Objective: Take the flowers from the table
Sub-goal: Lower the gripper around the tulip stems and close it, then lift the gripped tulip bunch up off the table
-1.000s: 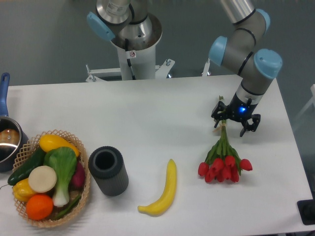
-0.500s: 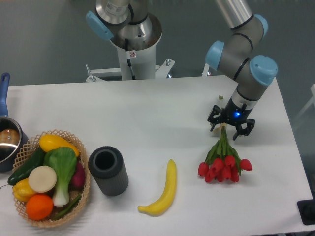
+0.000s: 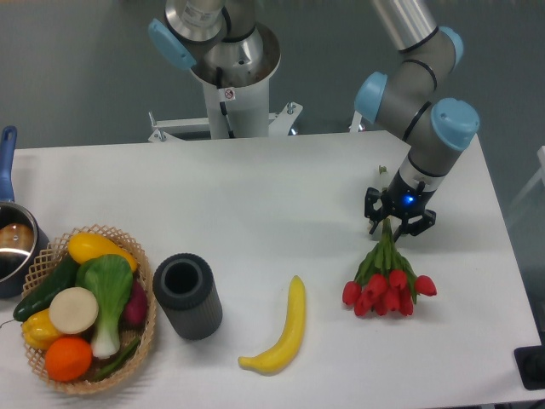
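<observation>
Narrowed since a second ago, the gripper (image 3: 398, 220) now has its dark fingers drawn in around the upper stems of the flowers (image 3: 388, 282), where earlier they stood spread wide to either side of the bunch. The arm's blue-capped wrist has also shifted slightly left and down across the three moments. Jaws stand either side of the green stems, not yet closed on them. The red tulips have not moved: they lie on the right part of the table (image 3: 281, 196), blooms pointing toward the near edge, stems running up under the gripper. A blue light glows on the gripper body.

Elsewhere on the white surface nothing has changed. A yellow banana (image 3: 282, 333) lies left of the tulip heads, well apart from them. A dark grey cylinder (image 3: 186, 295) stands upright, open end up, between the banana and a wicker basket (image 3: 146, 285) filled with toy vegetables and fruit at the near left. A pot with a blue handle (image 3: 10, 234) sits at the left edge, partly cut off.
</observation>
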